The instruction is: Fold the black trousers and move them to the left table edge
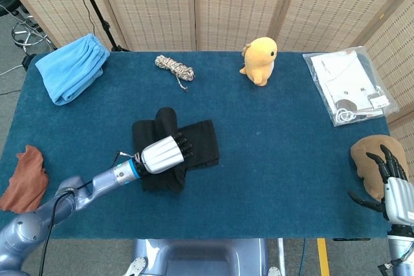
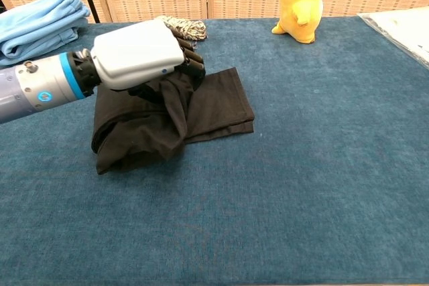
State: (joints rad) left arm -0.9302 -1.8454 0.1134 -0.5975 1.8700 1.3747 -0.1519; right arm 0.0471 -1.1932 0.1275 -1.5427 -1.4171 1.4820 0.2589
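The left hand gripped a bunched fold of the black trousers, its fingers curled into the cloth, carrying it over the flat leg portion beyond the fingertips, mid-tabletop. The right hand hovered with fingers spread, holding nothing. The risk, as I judged it: the lifted cloth was lumpy, so releasing there would likely leave a crooked, slumping fold that unrolls when dragged leftward.

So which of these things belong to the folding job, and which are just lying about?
Job:
trousers
left robot hand, holding a fold of them

Lying about:
blue cloth
rope
yellow toy
plastic bag
brown cloths
right robot hand, idle at the table edge
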